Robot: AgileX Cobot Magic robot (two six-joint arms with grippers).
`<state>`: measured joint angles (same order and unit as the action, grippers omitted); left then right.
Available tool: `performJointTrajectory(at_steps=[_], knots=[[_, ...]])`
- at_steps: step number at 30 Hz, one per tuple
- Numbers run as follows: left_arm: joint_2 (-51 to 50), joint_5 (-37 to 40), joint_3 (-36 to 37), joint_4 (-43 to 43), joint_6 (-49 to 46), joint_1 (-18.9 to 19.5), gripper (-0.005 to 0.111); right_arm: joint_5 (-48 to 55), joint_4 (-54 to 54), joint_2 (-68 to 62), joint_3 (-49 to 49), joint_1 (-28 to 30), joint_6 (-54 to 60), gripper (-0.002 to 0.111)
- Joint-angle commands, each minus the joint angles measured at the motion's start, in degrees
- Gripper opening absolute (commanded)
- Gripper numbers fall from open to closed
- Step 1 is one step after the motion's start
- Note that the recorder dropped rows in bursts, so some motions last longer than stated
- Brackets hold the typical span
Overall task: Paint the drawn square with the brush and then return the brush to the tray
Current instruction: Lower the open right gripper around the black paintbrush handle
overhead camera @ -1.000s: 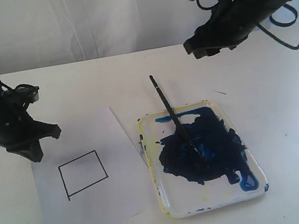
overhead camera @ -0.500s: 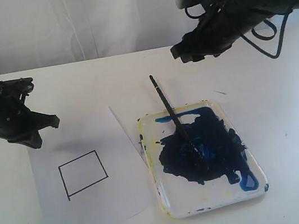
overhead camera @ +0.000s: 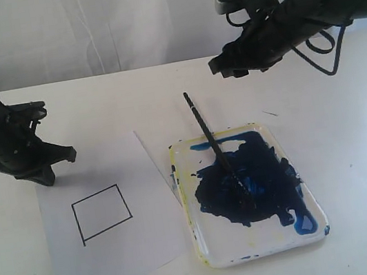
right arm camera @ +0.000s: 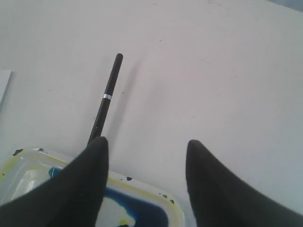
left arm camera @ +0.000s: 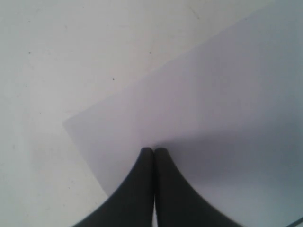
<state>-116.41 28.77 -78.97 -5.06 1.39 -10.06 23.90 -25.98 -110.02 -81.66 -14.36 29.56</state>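
Exterior view: brush (overhead camera: 212, 144) across tray (overhead camera: 217, 242), tip in dark blue paint (overhead camera: 261, 167).

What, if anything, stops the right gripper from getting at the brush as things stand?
Likely yes, nothing stops it. The right gripper hangs open near the brush, whose bare handle sticks out past the tray rim, and nothing lies between them.

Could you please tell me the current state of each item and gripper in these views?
drawn square: unpainted, inside white
tray: smeared with dark blue paint
brush: unheld, tip in the tray's paint, handle out over the rim
left gripper: shut, empty, over the paper corner
right gripper: open, empty, near the brush handle's end
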Motion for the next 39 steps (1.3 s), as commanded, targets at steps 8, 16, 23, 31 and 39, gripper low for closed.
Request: performJointTrajectory(at_steps=[8,16,23,31,39], knots=[[-1.0,1.0,0.2,-0.5,-0.2,0.2,0.000,-4.6,-0.3,-2.6,-0.6,-4.6,3.7,0.072],[-1.0,1.1,0.2,-0.5,-0.2,0.2,0.000,-6.0,-0.3,-9.2,-3.2,-6.2,3.7,0.072],[-1.0,1.1,0.2,-0.5,-0.2,0.2,0.000,-5.8,-0.3,-15.2,-7.2,-7.7,3.7,0.072],[-1.0,1.1,0.2,-0.5,-0.2,0.2,0.000,-9.3,-0.1,-18.8,-8.2,-7.8,3.7,0.072],[-1.0,1.2,0.2,-0.5,-0.3,0.2,0.000,-11.3,0.0,-19.6,-8.2,-7.1,2.5,0.072]])
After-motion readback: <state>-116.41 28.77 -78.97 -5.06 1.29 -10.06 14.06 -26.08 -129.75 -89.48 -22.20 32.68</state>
